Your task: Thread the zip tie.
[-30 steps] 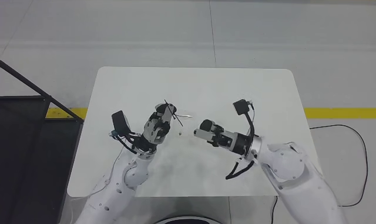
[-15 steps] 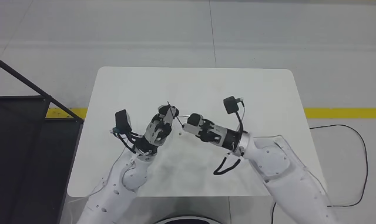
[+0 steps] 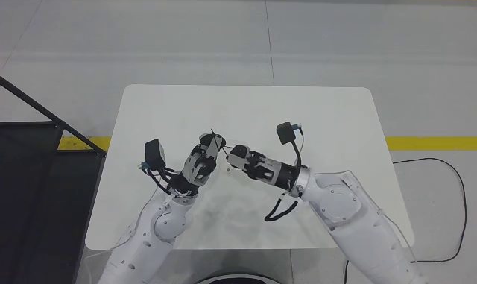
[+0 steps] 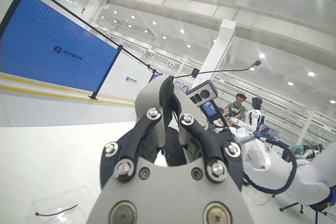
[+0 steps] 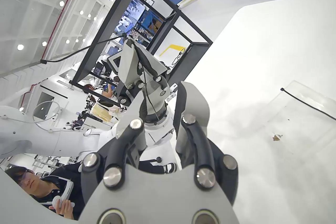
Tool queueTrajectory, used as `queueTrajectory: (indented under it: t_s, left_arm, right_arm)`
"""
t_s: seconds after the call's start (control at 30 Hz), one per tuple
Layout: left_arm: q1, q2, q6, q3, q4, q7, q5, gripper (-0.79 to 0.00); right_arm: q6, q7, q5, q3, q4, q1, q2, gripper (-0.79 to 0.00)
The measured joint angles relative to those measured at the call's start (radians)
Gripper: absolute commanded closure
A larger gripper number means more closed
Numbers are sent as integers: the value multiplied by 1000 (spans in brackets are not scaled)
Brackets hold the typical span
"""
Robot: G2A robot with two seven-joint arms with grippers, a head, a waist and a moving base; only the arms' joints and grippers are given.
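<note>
Thread-the-zip-tie set-up, seen from above and from both wrists. The left gripper is raised over the tabletop, a little left of centre, its fingers pressed together on the black zip tie. The tie's long free part juts out beyond the fingertips, clear of the surface. The right gripper sits just beside the left one, facing it, its fingers spread apart with nothing held between them; whether it touches the tie cannot be told. A second tie lies flat on a clear sheet on the tabletop near both grippers.
</note>
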Motion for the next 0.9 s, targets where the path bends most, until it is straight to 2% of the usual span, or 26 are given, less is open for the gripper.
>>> queueTrajectory:
  t_s: [0.07, 0.3, 0.4, 0.47, 0.57, 0.9]
  left_arm:
    - [1, -2, -1, -1, 0, 0, 2, 0]
    - [2, -6, -4, -5, 0, -3, 5, 0]
    - [3, -8, -5, -7, 1, -4, 6, 0]
    - [3, -10, -6, -8, 1, -6, 7, 0]
    - [4, -11, -8, -10, 2, -7, 9, 0]
    - [6, -17, -10, -17, 3, -7, 17, 0]
  right_arm:
    - [-1, -1, 2, 1, 0, 0, -2, -191]
    - [-4, 8, 1, 5, 0, -2, -6, -6]
    - [-5, 16, 5, 7, -1, -2, -7, -28]
    - [-6, 21, 8, 8, -2, -2, -8, -123]
    - [-6, 28, 8, 9, -5, -3, -10, -172]
    - [-3, 34, -2, 9, -16, -6, -15, -151]
